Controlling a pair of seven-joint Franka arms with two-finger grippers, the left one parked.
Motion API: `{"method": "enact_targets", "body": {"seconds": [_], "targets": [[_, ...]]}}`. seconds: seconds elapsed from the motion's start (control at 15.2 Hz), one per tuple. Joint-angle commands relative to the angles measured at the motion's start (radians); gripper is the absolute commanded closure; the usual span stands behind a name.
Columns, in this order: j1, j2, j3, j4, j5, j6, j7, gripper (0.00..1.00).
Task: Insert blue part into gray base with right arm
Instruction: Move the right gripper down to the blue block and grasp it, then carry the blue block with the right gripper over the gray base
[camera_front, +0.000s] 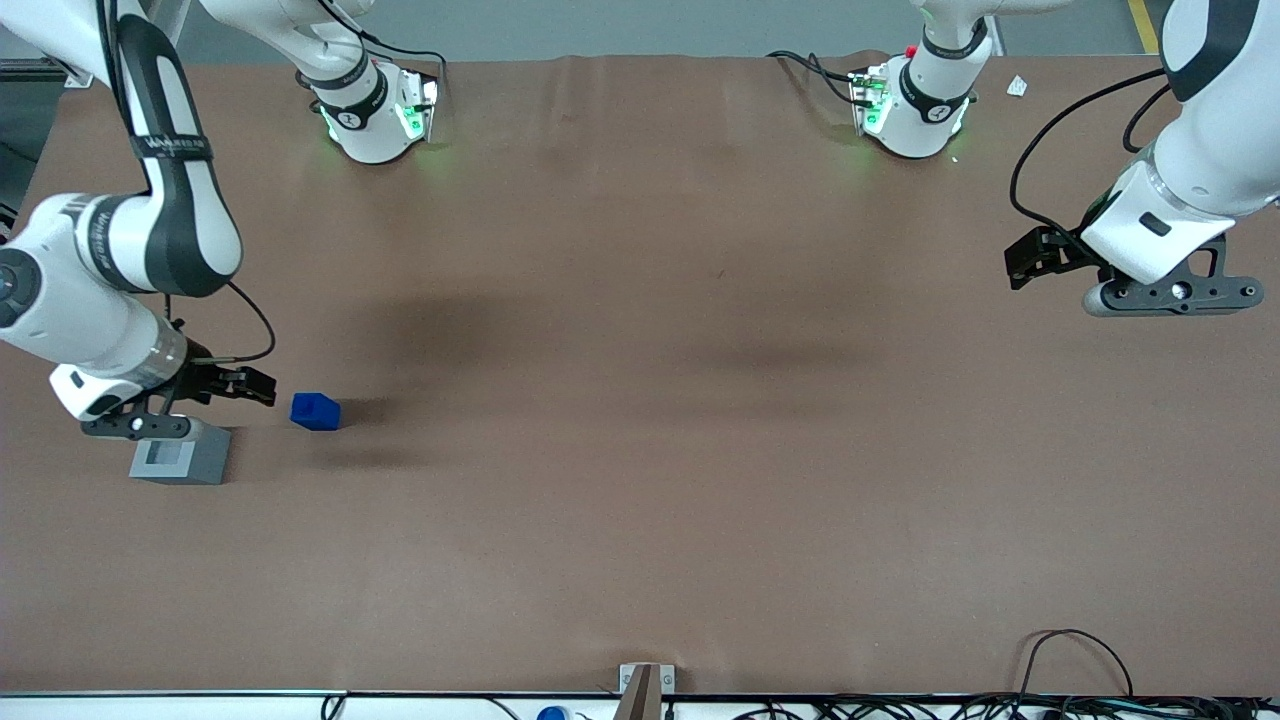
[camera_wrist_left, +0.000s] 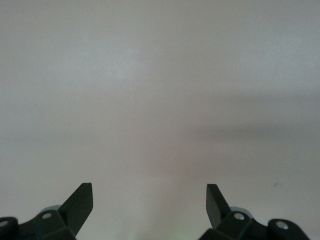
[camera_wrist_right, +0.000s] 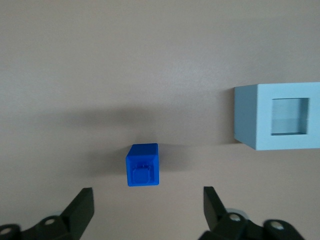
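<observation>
The gray base (camera_front: 178, 458) sits untouched; beside it, I lower my wide-open, empty pincer (camera_wrist_right: 148, 206) squarely over the blue part (camera_wrist_right: 143, 165).

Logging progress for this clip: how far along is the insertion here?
Nothing is done yet. The blue part sits on the table, apart from the gray base, whose socket is empty. The right arm's gripper hangs above the blue part, fingers open, holding nothing. Grasping, carrying and inserting all remain.

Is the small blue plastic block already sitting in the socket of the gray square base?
No: the small blue plastic block rests on the table apart from the gray square base, whose socket is empty, the open claw above it.
</observation>
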Motion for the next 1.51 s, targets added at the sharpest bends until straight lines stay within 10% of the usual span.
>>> {"method": "enact_targets", "body": {"seconds": [0.0,0.59,1.05,1.44], "targets": [[-0.002,0.009,0.009,-0.076,0.022,0.108,-0.007,0.08],[0.018,0.124,0.019,-0.207,0.023,0.408,-0.011,0.22],[0.014,0.135,0.019,-0.199,0.023,0.395,-0.010,0.94],[-0.072,0.093,0.016,0.043,0.023,0.030,-0.024,0.99]]}}
